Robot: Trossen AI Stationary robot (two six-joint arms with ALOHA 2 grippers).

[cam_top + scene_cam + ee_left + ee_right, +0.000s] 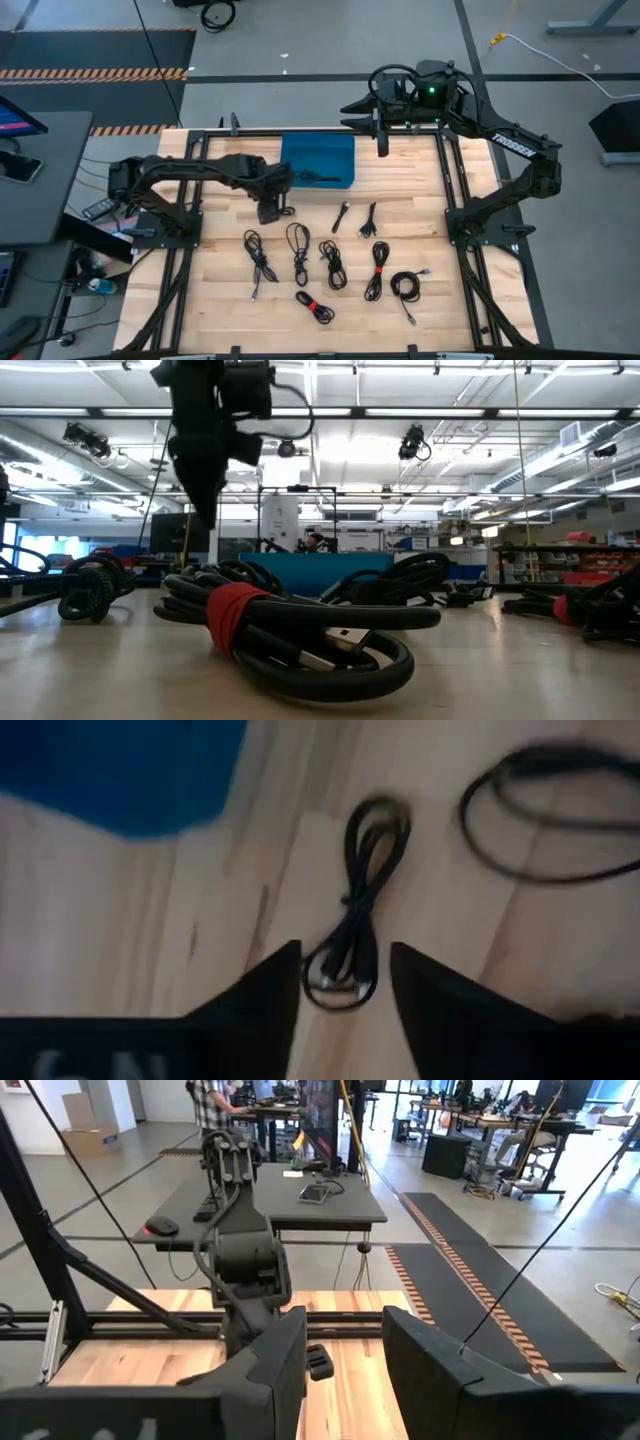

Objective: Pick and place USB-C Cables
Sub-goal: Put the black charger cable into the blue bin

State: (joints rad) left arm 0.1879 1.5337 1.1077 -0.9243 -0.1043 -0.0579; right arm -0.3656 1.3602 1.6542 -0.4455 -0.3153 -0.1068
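Observation:
Several thin black USB-C cables lie in small bundles on the wooden table (pixel 450 320). Among them are one with a red tie (pixel 314 305) (pixel 290 630) near the front and another tied one (pixel 377 268). One more cable (pixel 318 178) rests inside the blue bin (pixel 318 155). My left gripper (pixel 272 207) (pixel 205 510) (pixel 345 990) hangs open above the table beside the bin's near left corner. In its wrist view a slim folded cable (pixel 358 910) lies flat on the wood below, framed by the two fingers and untouched. My right gripper (pixel 380 140) (pixel 345 1360) waits open over the far edge.
The blue bin sits at the table's far middle. Black frame rails (pixel 455 180) run along both sides of the table. Loose cable loops (pixel 545 815) lie close to the left gripper. Bare wood (pixel 220 300) shows at the near left. Desks and a person show in the room behind.

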